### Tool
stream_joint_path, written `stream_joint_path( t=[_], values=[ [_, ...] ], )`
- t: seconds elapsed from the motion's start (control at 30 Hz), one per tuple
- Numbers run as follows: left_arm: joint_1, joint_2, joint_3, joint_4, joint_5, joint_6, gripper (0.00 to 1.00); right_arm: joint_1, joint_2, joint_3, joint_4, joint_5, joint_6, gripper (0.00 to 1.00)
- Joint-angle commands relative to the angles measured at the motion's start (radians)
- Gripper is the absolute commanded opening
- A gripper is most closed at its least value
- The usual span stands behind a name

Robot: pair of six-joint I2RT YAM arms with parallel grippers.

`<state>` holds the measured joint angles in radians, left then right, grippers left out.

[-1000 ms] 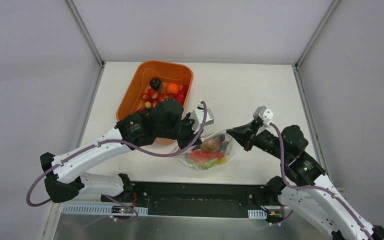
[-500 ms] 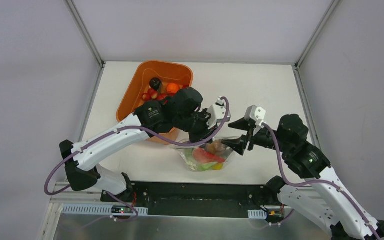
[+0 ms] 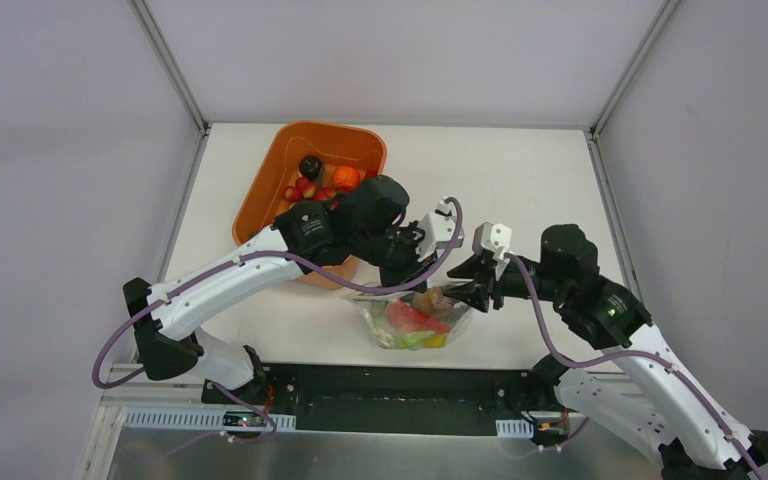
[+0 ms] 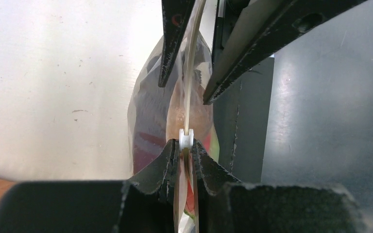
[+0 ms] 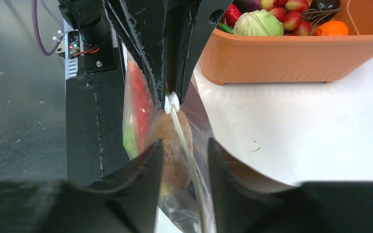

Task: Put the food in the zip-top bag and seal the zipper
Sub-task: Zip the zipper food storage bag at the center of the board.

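Observation:
The zip-top bag [image 3: 415, 322] hangs lifted off the table near the front edge, with food [image 3: 410, 315] inside: a brown piece, a red slice, green and yellow bits. My left gripper [image 4: 186, 145] is shut on the zipper [image 4: 189, 87] at its white end piece [image 4: 186, 138]. In the top view this gripper [image 3: 420, 272] holds the bag's upper edge. My right gripper [image 5: 184, 145] stands open, one finger on each side of the zipper strip [image 5: 182, 131], and faces the left one closely [image 3: 465, 292]. More food [image 5: 257, 23] lies in the orange tub.
The orange tub [image 3: 260, 195] stands behind the left arm, holding a green cabbage, strawberries, an orange and a dark piece. The black mounting strip [image 3: 400, 385] runs along the table's near edge right below the bag. White table lies to the right [image 3: 520, 180].
The left arm carried the bag's edge to the right. The right gripper opened, moved towards the table's front edge, and now straddles the zipper.

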<state>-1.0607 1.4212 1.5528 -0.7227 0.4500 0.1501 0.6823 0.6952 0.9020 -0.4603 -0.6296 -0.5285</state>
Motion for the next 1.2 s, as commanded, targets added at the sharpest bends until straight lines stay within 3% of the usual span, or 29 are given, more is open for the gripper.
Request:
stream_joint_path(
  t=[0.0,0.43,0.73,1.17],
  values=[
    [-0.002,-0.022,0.007,0.061,0.043,0.003,0.0,-0.004,-0.006,-0.015,0.053,-0.027,-0.008,0.32],
    [0.001,-0.029,-0.035,0.085,0.02,-0.006,0.0,-0.003,-0.018,-0.063,0.109,0.006,0.053,0.0],
    [0.037,-0.109,-0.165,0.123,-0.001,-0.039,0.0,-0.003,-0.091,-0.117,0.189,0.167,0.115,0.0],
    [0.071,-0.203,-0.266,0.074,-0.079,-0.042,0.0,-0.004,-0.083,-0.137,0.226,0.263,0.146,0.0]
  ],
)
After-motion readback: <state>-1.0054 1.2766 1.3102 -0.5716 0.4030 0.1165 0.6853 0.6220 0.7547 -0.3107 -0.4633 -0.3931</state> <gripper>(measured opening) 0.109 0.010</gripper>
